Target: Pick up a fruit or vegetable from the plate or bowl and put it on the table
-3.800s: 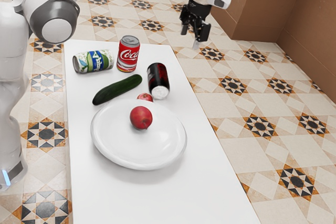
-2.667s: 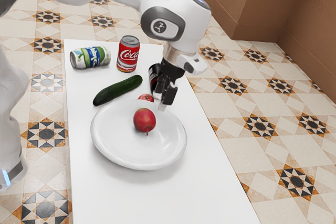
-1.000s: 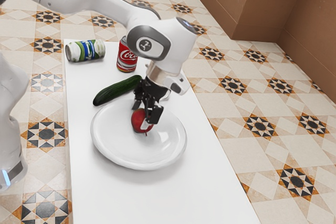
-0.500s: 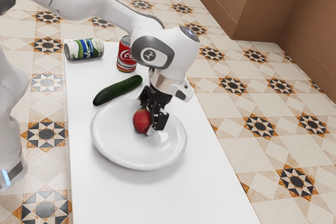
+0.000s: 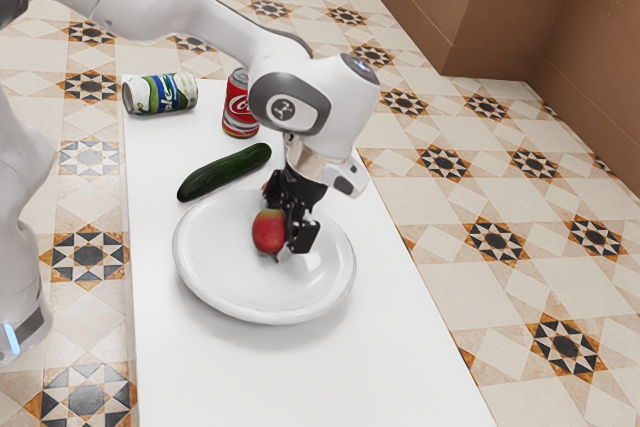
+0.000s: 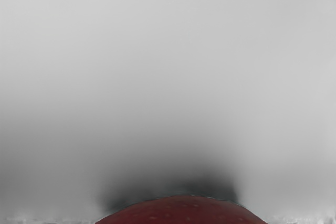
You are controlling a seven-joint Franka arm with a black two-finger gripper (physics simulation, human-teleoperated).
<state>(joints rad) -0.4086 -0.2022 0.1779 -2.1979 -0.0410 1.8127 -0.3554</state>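
My gripper (image 5: 286, 227) is low over the white plate (image 5: 230, 292), right against the red fruit (image 5: 268, 232), on its side toward the exterior view's right. The fruit, with a yellowish patch on top, is at the plate's far part; whether it touches the plate is hard to tell. In the wrist view, the red fruit (image 6: 181, 212) rises as a rounded top at the lower edge, close under my hand. How my gripper stands around it is hidden.
Beyond the plate lies a cucumber (image 5: 224, 171) on the white table (image 5: 300, 377). Farther off are an upright red cola can (image 5: 240, 107) and a white-green can (image 5: 160, 94) on its side.
My hand came down from beyond the table to the plate, then shifted slightly toward the exterior view's right. The fruit has turned, exposing its yellowish patch. The white-green can rolled away a little.
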